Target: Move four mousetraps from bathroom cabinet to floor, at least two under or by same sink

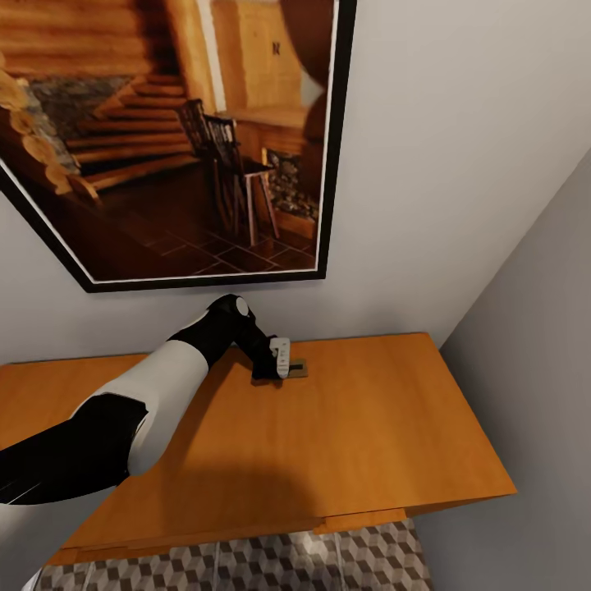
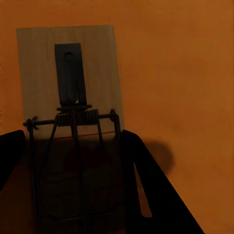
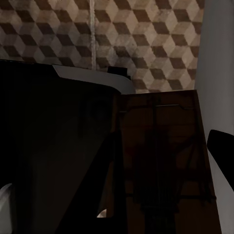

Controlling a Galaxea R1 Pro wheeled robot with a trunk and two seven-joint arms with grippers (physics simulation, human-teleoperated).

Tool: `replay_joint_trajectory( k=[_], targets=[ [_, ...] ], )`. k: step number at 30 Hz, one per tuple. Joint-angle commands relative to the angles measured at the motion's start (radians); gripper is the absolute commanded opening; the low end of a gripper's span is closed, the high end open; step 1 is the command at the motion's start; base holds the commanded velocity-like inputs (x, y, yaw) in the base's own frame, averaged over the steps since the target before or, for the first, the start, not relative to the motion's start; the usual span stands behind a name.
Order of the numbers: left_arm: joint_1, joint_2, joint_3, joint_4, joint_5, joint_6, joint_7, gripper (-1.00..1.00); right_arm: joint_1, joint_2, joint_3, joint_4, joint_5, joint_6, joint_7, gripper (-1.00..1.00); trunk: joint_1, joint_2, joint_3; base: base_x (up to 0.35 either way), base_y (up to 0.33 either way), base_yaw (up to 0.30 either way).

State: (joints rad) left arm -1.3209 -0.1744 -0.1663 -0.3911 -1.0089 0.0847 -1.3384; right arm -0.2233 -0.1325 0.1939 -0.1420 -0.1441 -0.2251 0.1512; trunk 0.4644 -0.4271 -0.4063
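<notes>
Left arm (image 1: 156,394) reaches forward, its tool (image 1: 279,361) pointing down, fingers spread.

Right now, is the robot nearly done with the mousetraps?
Not nearly. The left gripper has its jaws open around one mousetrap lying on the cabinet, not yet lifted. The right gripper seems to grip a second trap above the bathroom floor. Setting traps down by the sink is still left.

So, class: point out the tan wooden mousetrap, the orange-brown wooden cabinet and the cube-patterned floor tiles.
mousetrap (image 2: 68,73): left wrist view, tan board.
cabinet (image 1: 369,427): head view, flat top.
floor tiles (image 3: 146,34): right wrist view, cube pattern.
</notes>
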Motion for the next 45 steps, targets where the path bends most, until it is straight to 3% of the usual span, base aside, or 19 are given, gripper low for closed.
replay_joint_trajectory(
  k=[1,25,45],
  targets=[
    [0.000,0.000,-0.007,0.018,-0.008,0.006,0.001,-1.00,-0.001,-0.001,0.007,0.001,-0.011,-0.003,0.004,-1.00,0.001,-0.001,-0.002,0.000,0.000,0.000],
    [0.000,0.000,-0.007,0.019,-0.008,0.007,0.001,-1.00,-0.001,-0.001,0.008,0.001,-0.011,-0.003,0.004,-1.00,0.001,-0.001,-0.001,0.000,0.000,0.000],
    [0.000,0.000,-0.008,0.020,-0.008,0.007,0.002,-1.00,-0.001,-0.001,0.008,0.001,-0.011,-0.003,0.004,-1.00,0.001,-0.001,0.030,0.000,0.000,0.000]
  ],
)
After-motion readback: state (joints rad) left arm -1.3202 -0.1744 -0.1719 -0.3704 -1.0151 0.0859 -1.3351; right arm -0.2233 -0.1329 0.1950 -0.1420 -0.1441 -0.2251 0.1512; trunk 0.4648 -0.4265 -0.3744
